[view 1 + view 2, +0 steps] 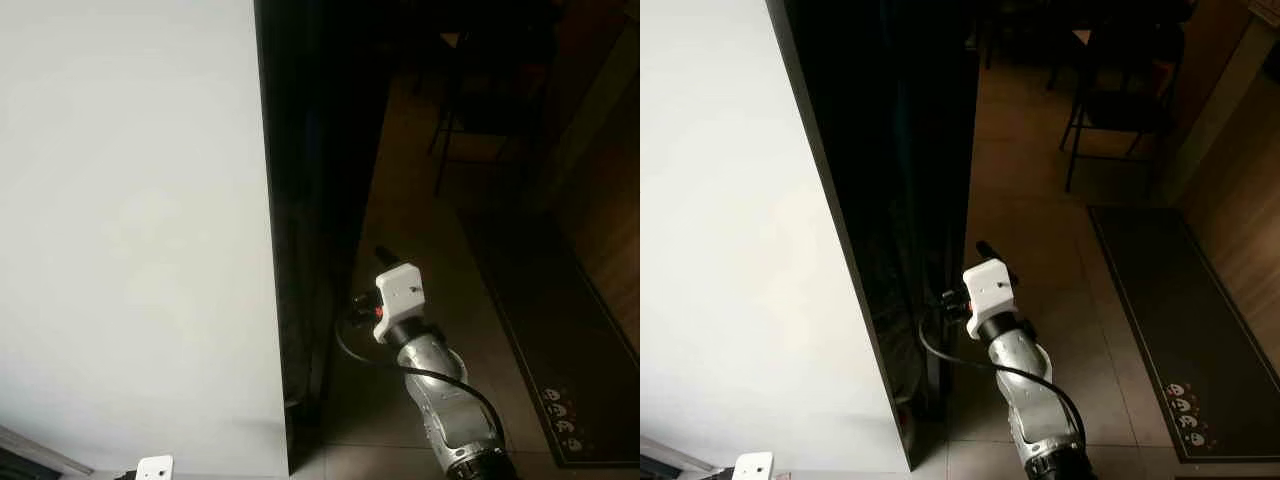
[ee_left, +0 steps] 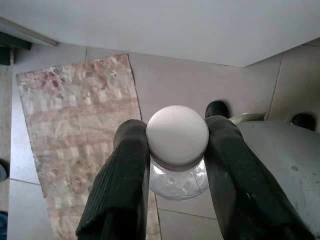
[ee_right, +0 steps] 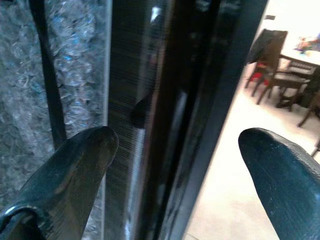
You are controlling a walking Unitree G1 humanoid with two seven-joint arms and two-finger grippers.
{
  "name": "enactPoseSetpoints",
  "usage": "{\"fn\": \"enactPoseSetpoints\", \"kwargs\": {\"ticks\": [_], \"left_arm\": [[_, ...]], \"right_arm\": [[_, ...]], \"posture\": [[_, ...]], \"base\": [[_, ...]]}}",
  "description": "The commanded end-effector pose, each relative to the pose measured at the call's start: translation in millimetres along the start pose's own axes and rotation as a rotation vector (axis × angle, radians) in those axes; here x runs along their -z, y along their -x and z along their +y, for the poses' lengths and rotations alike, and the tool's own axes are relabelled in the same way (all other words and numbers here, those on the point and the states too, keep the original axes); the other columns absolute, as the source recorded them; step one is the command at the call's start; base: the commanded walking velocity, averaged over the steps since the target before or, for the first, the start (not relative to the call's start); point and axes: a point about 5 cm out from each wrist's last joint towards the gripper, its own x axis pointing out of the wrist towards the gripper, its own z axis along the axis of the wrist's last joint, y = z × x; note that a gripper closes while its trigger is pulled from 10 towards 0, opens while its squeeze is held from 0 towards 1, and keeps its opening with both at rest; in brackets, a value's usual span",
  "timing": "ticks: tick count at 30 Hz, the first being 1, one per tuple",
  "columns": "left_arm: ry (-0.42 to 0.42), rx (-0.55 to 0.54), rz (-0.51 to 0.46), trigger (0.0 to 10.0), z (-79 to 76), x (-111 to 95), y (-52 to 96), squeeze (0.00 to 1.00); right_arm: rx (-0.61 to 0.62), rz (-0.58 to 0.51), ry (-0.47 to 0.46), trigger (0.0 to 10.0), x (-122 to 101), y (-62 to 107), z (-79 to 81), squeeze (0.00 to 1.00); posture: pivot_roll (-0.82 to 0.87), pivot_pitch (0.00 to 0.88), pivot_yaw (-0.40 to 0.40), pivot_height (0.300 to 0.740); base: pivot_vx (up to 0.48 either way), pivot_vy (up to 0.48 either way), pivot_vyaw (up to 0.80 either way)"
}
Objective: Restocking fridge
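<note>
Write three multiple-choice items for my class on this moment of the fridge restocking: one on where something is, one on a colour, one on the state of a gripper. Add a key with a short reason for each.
1. Where is the right gripper?
A. At the dark edge of the fridge door
B. Over the dark mat by the wall
C. On a dining chair

2. What colour is the cap of the bottle in the left gripper?
A. Red
B. White
C. Green

3. What is the state of the left gripper?
A. Open and empty
B. Shut on a cloth
C. Shut on the bottle

Key: 1 A, the black fingers sit either side of the dark door edge. 2 B, the ribbed cap is white. 3 C, both fingers press against the bottle just under its cap.
</note>
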Motion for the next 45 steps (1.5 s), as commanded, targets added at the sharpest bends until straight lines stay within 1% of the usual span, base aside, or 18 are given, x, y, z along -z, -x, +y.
{"fn": "enactPoseSetpoints", "kwargs": {"ticks": [1,3,4,6,7,8,10,13,16,18,24,30,34,37,42,45], "left_arm": [[-0.013,-0.003,0.016,10.0,0.8,3,0.3,0.00],[-0.009,-0.006,0.015,10.0,2.4,3,0.5,0.00],[-0.008,-0.007,0.015,10.0,2.7,3,0.5,0.00],[-0.003,-0.011,0.016,10.0,3.9,4,0.7,0.00],[-0.003,-0.011,0.016,10.0,3.9,4,0.7,0.00],[-0.002,-0.012,0.018,10.0,4.6,5,1.1,0.00],[-0.005,-0.011,0.023,10.0,5.0,7,1.4,0.00],[-0.003,-0.012,0.026,10.0,5.0,8,1.7,0.00],[-0.003,-0.010,0.028,10.0,4.7,9,1.9,0.00],[0.004,-0.010,0.027,10.0,5.0,10,2.1,0.00],[0.004,-0.011,0.027,10.0,8.4,11,2.8,0.00],[0.011,-0.024,0.036,10.0,15.9,18,5.0,0.00],[0.018,-0.030,0.037,10.0,16.6,19,5.4,0.00],[0.012,-0.025,0.038,10.0,12.8,19,5.1,0.00],[0.007,-0.006,0.032,10.0,-1.3,15,3.0,0.00],[0.007,-0.002,0.029,10.0,-3.7,13,2.6,0.00]], "right_arm": [[-0.023,0.018,-0.021,10.0,2,-3.7,3.3,0.00],[-0.046,0.014,-0.025,10.0,0,-8.9,6.6,0.00],[-0.051,0.015,-0.023,10.0,0,-9.5,7.2,0.00],[-0.091,0.023,-0.051,10.0,3,-10.6,12.7,0.00],[-0.091,0.023,-0.051,10.0,3,-10.6,12.7,0.00],[-0.119,0.024,-0.047,10.0,4,-10.5,17.1,0.00],[-0.136,0.021,-0.040,10.0,5,-10.2,21.3,0.00],[-0.115,0.020,-0.053,10.0,5,-10.5,20.7,0.00],[-0.115,0.022,-0.045,10.0,6,-11.7,21.0,0.00],[-0.071,0.015,-0.042,10.0,5,-14.2,15.3,0.00],[-0.021,-0.002,-0.023,10.0,1,-18.2,6.2,0.00],[-0.023,0.000,-0.026,10.0,2,-21.7,6.7,0.00],[-0.036,-0.007,-0.028,10.0,0,-23.8,9.0,0.00],[-0.049,-0.019,-0.025,10.0,-3,-28.0,11.8,0.00],[-0.074,-0.022,-0.018,10.0,-3,-33.1,15.1,0.00],[-0.066,-0.029,-0.026,10.0,-5,-34.7,14.5,0.00]], "posture": [[0.04,0.000,-0.028,0.740],[0.04,0.000,-0.031,0.740],[0.04,0.000,-0.031,0.740],[0.05,0.000,-0.033,0.740],[0.05,0.000,-0.033,0.740],[0.04,0.000,-0.030,0.740],[0.04,0.000,-0.030,0.740],[0.04,0.000,-0.031,0.740],[0.04,0.000,-0.030,0.740],[0.04,0.000,-0.031,0.740],[0.04,0.000,-0.031,0.740],[0.04,0.000,-0.031,0.740],[0.04,0.000,-0.031,0.740],[0.04,0.000,-0.033,0.740],[0.05,0.000,-0.035,0.740],[0.05,0.000,-0.036,0.740]], "base": [[0.000,0.000,0.00],[0.000,0.000,0.00],[0.000,0.000,0.00],[0.000,0.000,0.00],[0.000,0.000,0.00],[0.000,0.000,0.00],[0.000,0.000,0.00],[0.000,0.000,0.00],[0.000,0.000,0.00],[0.000,0.000,0.00],[0.000,0.000,0.00],[0.000,0.000,0.00],[0.000,0.000,0.00],[0.000,0.000,0.00],[0.000,0.000,0.00],[0.000,0.000,0.00]]}}
